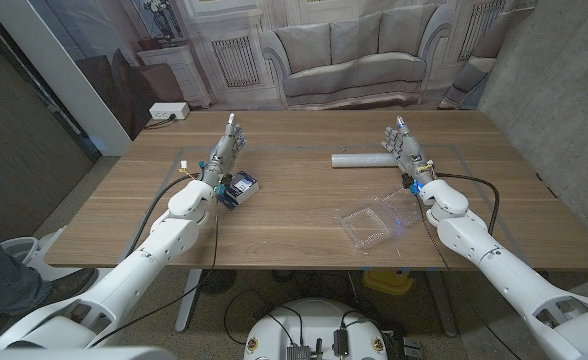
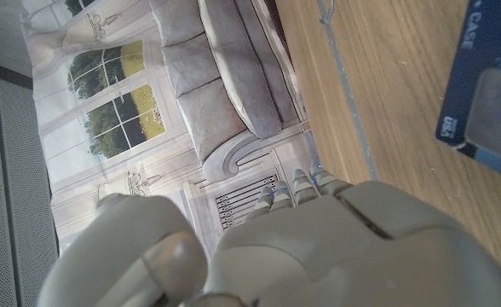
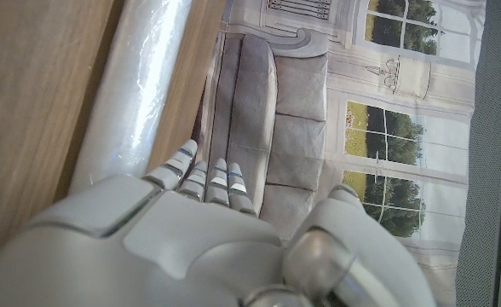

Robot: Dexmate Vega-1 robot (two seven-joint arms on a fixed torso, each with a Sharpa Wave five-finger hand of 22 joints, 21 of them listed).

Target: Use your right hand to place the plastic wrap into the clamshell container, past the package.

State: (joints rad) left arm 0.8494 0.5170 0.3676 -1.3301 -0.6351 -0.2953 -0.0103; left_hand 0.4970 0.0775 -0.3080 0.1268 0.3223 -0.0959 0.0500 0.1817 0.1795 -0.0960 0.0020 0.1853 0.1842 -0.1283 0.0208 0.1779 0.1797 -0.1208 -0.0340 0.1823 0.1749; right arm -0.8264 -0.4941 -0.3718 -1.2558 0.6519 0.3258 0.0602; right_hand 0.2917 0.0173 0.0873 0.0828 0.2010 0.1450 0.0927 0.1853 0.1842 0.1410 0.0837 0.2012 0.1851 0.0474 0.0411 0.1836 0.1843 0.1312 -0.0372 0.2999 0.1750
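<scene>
My right hand (image 1: 404,147) stands in the upper right of the head view with its fingers (image 3: 206,180) straight, close together and holding nothing; in the right wrist view they reach up beside the plastic wrap (image 3: 140,94), and I cannot tell whether they touch it. In the head view the plastic wrap (image 1: 362,159) is a pale roll lying crosswise just left of that hand. Lower in the frame, right of centre, the clear clamshell container (image 1: 376,221) lies open on the wooden table (image 1: 294,140). My left hand (image 1: 226,150) stands in the upper left part of the frame, fingers extended and holding nothing. Just below it, beside my left wrist, sits the dark blue package (image 1: 240,189), also at the right edge of the left wrist view (image 2: 480,81).
</scene>
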